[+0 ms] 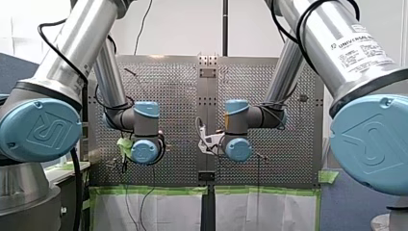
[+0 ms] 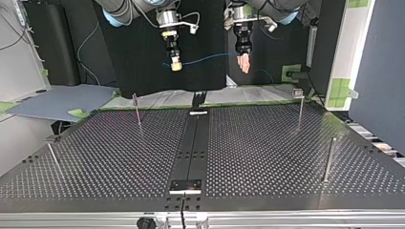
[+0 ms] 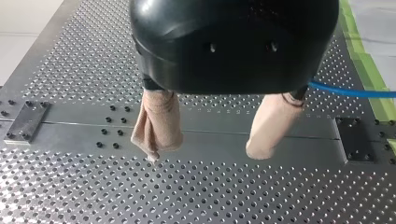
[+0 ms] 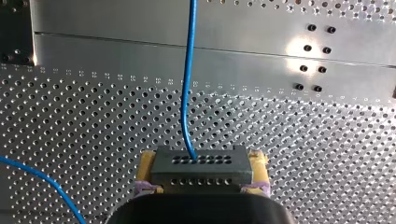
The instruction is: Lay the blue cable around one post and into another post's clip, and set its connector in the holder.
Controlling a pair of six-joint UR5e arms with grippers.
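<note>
Holding the connector [image 4: 201,169] clamped in the right gripper [image 2: 176,66], well above the tabletop [image 2: 267,152], with the blue cable [image 4: 187,93] running across to the left gripper [image 3: 208,150], spread apart. Lower gently, draw the cable lightly taut, and loop it around the post [image 2: 137,109].

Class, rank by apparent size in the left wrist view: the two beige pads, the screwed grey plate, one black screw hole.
1. Beige pads: alike, unranked; nearest the camera, so enlarged.
2. Grey plate.
3. Screw hole.
</note>
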